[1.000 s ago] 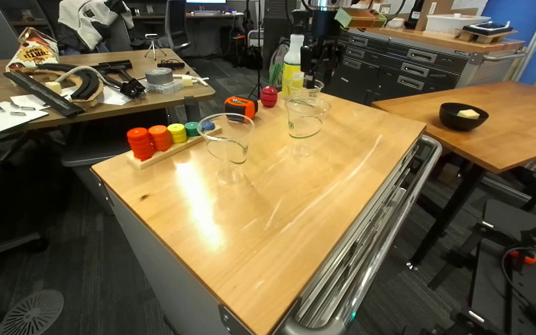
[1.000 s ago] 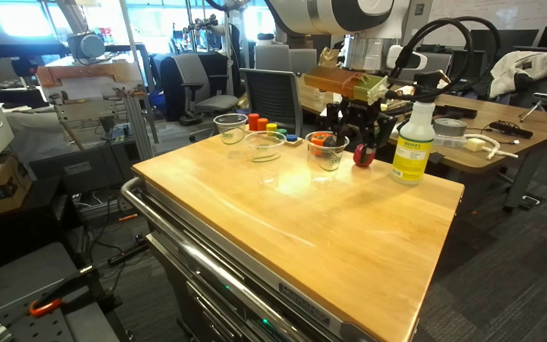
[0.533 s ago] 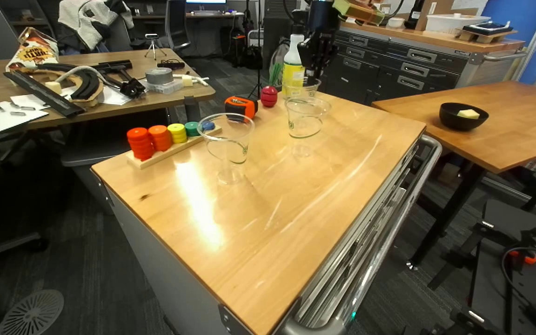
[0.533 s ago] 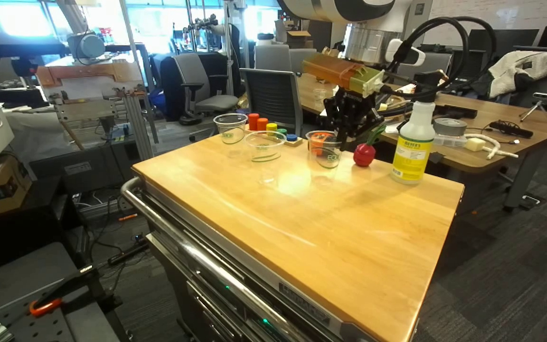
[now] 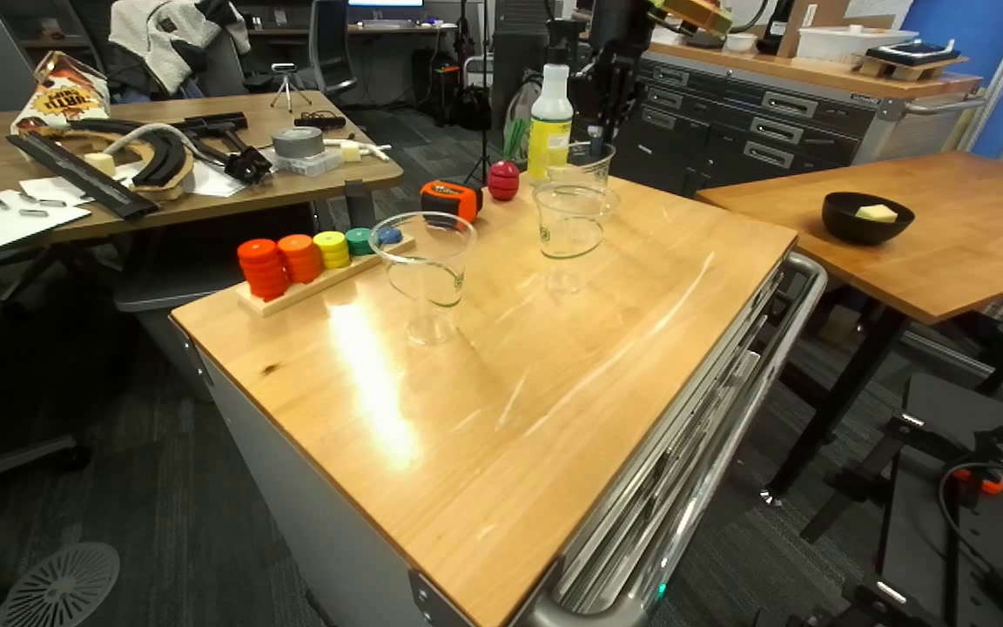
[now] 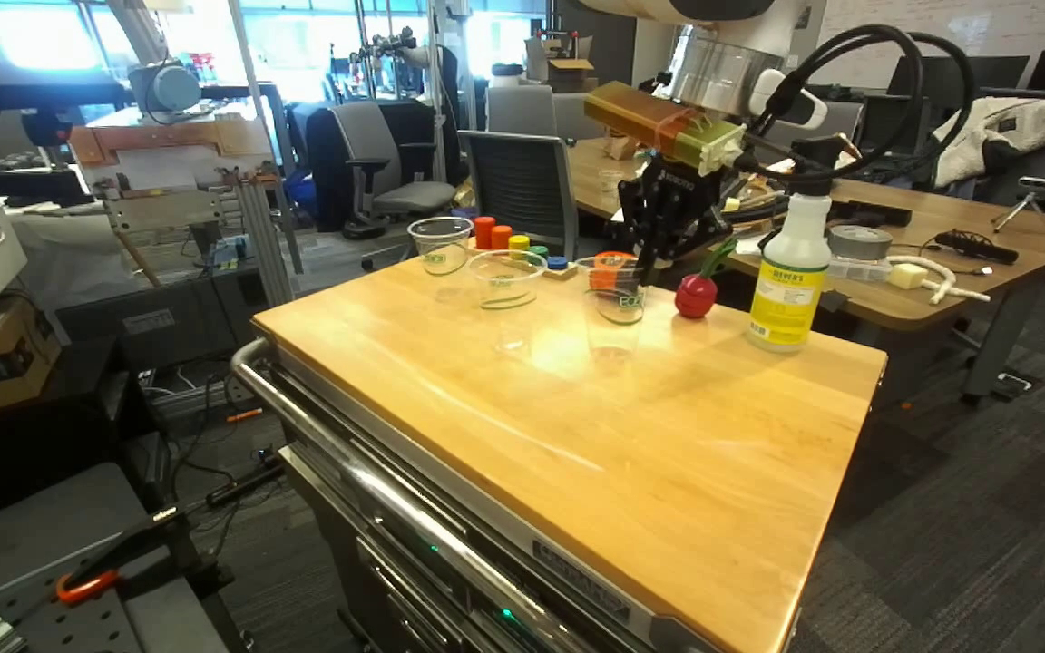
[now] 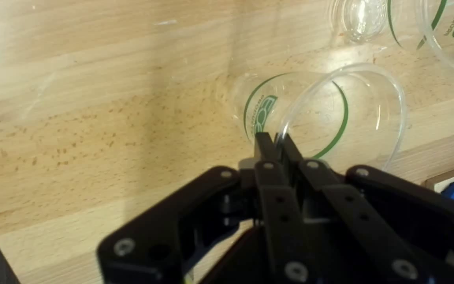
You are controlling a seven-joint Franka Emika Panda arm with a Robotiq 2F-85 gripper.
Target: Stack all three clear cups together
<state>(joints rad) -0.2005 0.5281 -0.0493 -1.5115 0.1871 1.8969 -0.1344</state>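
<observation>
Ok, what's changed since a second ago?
The tool, open then, has shut on the rim of the clear cup nearest the yellow-labelled bottle. Both have shifted away from the bottle and the red radish; whether the cup has left the table I can't tell. Unmoved: the bottle, radish, orange tape measure, disc stacker, the clear cup beside it and the middle clear cup.

An exterior view looked obliquely down with the metal handle (image 5: 731, 435) at right, an exterior view with that handle (image 6: 377, 478) at lower left; both shared the tabletop (image 6: 668, 472) and three clear cups (image 6: 509, 296). The wrist view faced downward at close range past the gripper (image 7: 276, 141).
</observation>
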